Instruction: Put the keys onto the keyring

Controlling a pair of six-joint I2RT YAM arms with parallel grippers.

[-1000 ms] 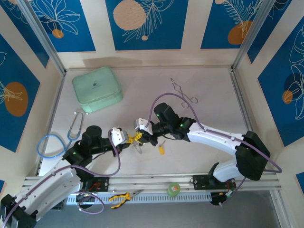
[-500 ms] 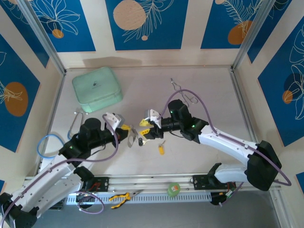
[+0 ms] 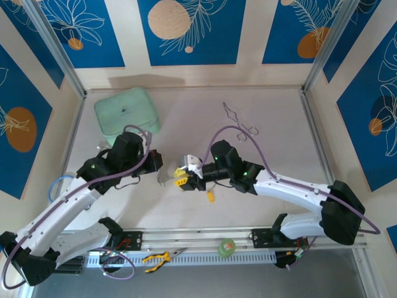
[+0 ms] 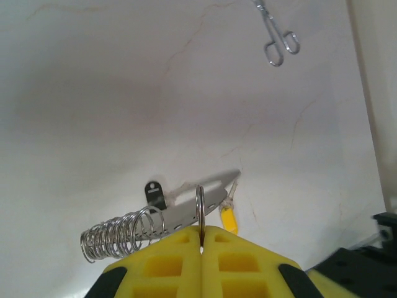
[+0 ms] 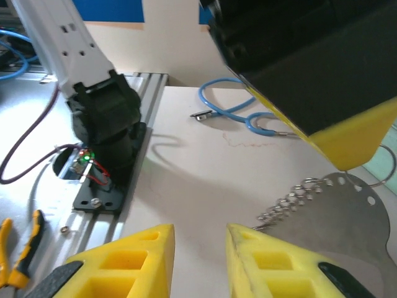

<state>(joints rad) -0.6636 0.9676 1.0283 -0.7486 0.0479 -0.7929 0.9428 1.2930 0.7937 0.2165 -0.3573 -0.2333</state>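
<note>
**Silver keyring clamped in the left pincer; yellow key loose beside the right**

1. Tabletop (image 3: pixel 186 118): pale, faintly veined, carrying everything below.
2. Left pincer (image 4: pixel 201 243): yellow pads pressed together, clamped on the keyring (image 4: pixel 200 202). The ring stands upright and edge-on between the pads, lifted off the tabletop near its middle. A coiled chain (image 4: pixel 118 236) and a flat metal tag (image 4: pixel 192 202) trail from it to one side.
3. Right pincer (image 5: pixel 200 248): pads apart with nothing between them. The tips face the left pincer, just beside the hanging tag.
4. Yellow key (image 3: pixel 211 197): flat on the tabletop under the right wrist. It lies toward the near edge and the robot's right of that pincer's tips, long axis roughly near-to-far. The right arm is clearly the nearer. Reaching the key probably means drawing back toward its own base, then descending with the pads set across that axis.
5. Black key (image 4: pixel 153 191): a small black head with a hole, just behind the tag. Whether it rests on the tabletop or hangs from the ring cannot be told.
</note>
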